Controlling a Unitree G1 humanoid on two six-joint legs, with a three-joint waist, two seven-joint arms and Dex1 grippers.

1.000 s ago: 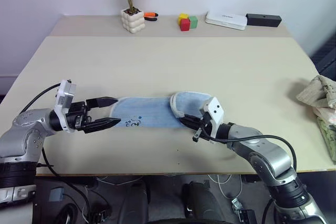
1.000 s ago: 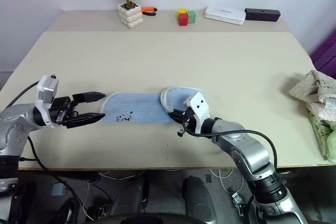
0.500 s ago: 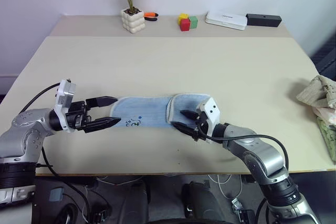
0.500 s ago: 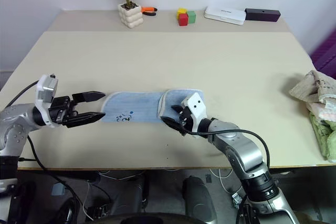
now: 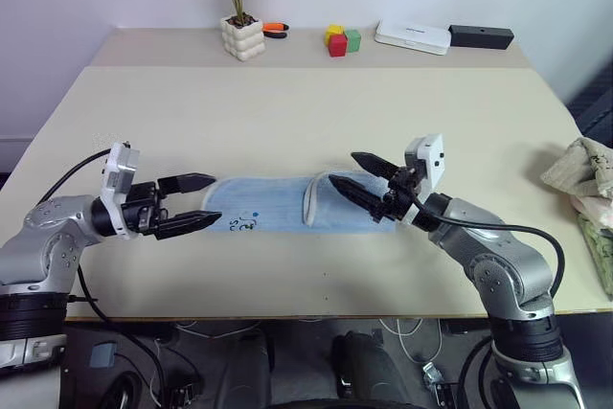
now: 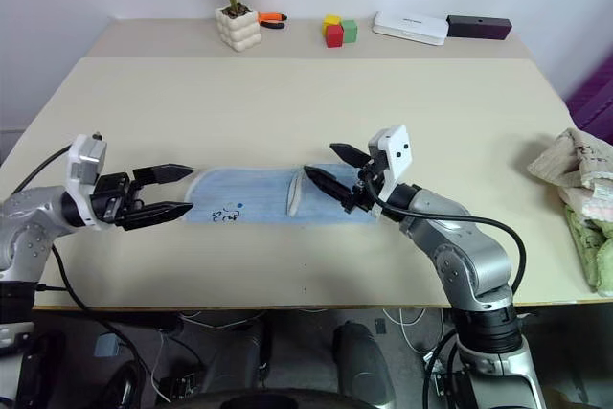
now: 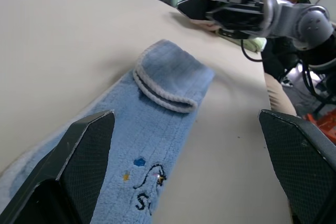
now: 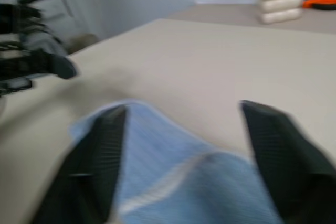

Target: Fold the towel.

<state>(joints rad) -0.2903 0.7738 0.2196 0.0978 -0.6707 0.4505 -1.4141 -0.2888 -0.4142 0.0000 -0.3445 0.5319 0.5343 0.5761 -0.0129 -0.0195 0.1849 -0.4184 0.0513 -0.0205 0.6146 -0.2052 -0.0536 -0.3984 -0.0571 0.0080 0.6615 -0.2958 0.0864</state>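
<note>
right gripper (image 5: 356, 171) just let go and lifted off the towel (image 5: 287, 204)
both grippers open now, left gripper (image 5: 203, 202) at the other end

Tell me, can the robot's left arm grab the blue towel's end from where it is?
Probably yes. The left gripper hovers open right beside the towel, at its near end, with nothing between them.

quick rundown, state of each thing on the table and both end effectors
towel: flat on the table, right end folded over, held by nothing
left end effector: open, level, at the towel's left end
right end effector: open, empty, raised above the folded end
patterned cloth: crumpled at the table's right edge
potted plant: upright on the far table
</note>
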